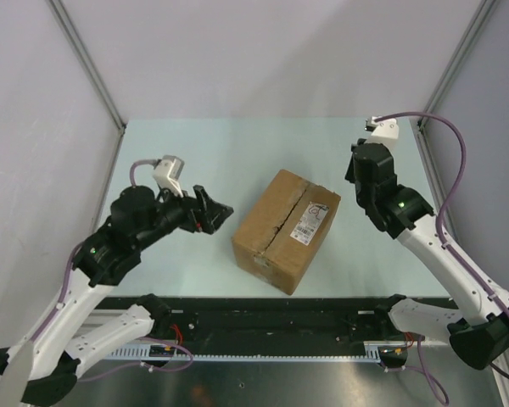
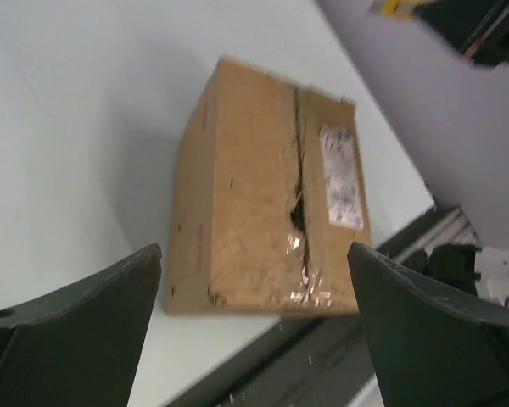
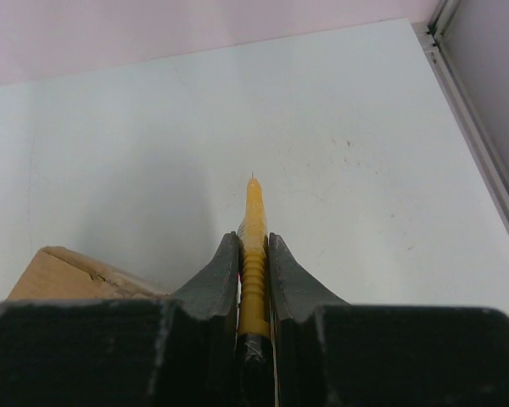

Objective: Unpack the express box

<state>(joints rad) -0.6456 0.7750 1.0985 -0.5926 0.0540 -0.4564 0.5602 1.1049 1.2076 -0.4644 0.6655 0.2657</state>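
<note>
The express box (image 1: 286, 229) is a brown cardboard carton with a white label (image 1: 312, 222), standing in the middle of the table with its flaps down. The tape along its centre seam is slit and torn, as the left wrist view (image 2: 267, 203) shows. My left gripper (image 1: 219, 212) is open and empty, just left of the box and above the table. My right gripper (image 1: 356, 170) is shut on a yellow utility knife (image 3: 254, 254), raised to the right of the box and clear of it. A corner of the box shows in the right wrist view (image 3: 76, 273).
The pale table (image 1: 204, 153) is walled by grey panels with metal corner posts (image 1: 89, 64). A black rail with the arm bases (image 1: 280, 326) runs along the near edge, close to the box's near corner.
</note>
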